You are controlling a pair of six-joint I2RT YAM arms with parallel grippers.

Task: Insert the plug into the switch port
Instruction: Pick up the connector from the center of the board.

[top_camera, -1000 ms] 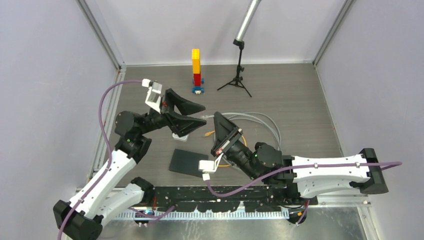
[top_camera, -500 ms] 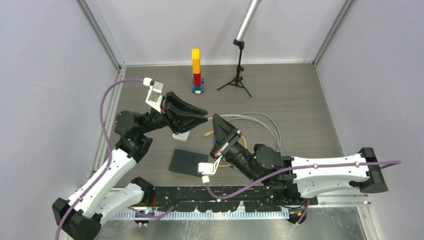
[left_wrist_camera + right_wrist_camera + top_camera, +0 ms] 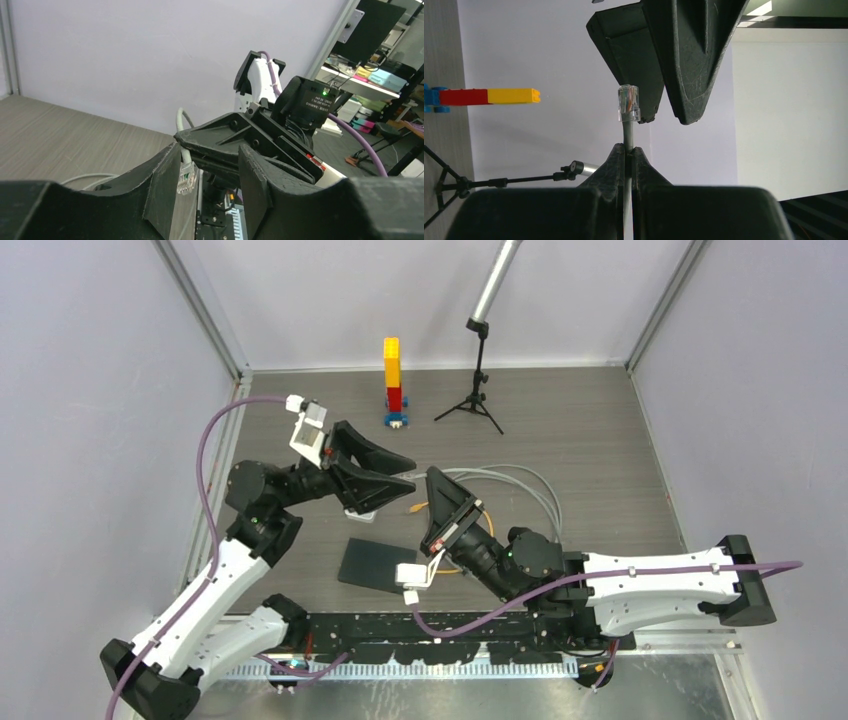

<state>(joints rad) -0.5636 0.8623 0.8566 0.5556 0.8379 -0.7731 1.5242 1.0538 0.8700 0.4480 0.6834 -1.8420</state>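
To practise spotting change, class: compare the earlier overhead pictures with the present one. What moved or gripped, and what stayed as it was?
The left gripper narrowed its wide-open jaws around the clear plastic plug, then reopened partway; it took hold of nothing. The right gripper stayed shut on the grey cable below the plug. The black flat mat and the yellow-red brick tower did not move.

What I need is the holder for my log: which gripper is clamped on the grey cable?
The right gripper: it is shut on the grey cable just below the clear plug. The left gripper has its jaws standing apart near the plug.
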